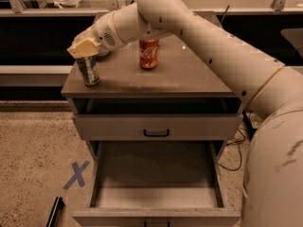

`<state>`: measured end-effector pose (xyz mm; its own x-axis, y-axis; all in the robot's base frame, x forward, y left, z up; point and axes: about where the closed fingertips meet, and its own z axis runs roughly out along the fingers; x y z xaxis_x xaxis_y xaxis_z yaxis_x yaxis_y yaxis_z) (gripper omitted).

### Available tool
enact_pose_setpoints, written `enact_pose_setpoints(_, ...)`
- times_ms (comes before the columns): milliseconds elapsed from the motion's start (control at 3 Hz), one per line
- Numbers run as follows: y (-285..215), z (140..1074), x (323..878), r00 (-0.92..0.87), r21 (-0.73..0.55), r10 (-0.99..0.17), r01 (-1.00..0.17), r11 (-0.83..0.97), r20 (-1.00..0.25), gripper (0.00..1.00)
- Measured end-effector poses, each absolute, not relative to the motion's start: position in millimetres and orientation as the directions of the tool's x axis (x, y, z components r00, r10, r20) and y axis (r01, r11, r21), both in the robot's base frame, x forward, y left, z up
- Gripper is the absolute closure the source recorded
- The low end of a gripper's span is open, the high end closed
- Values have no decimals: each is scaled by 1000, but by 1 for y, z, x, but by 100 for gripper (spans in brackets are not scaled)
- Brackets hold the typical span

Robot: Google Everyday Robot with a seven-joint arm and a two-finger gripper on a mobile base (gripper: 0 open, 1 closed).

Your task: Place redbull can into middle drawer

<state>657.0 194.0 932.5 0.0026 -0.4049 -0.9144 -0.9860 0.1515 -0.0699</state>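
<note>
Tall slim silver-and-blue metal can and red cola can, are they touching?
Apart. The camera view shows bare grey cabinet top between the slim silver-and-blue can and the red cola can. The gripper is at that can's top.

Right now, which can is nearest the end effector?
The silver redbull can at left, right under the end effector; the red cola can stands apart.

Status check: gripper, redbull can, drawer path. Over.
Gripper at top of redbull can. Can upright on cabinet top, not yet in drawer. Middle drawer open, nothing inside. Cola can stands apart, behind.
</note>
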Motion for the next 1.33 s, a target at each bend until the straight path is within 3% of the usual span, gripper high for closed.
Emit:
enact_pose_setpoints(333,192,936,657,8,-74,-397,-986,152,-918,100)
enact_pose_setpoints(1000,125,988,620,89,-140,-298,-978,154,-951,100)
enact_pose_setpoints(1333,64,978,579,65,-134,-372,-977,164,-926,100)
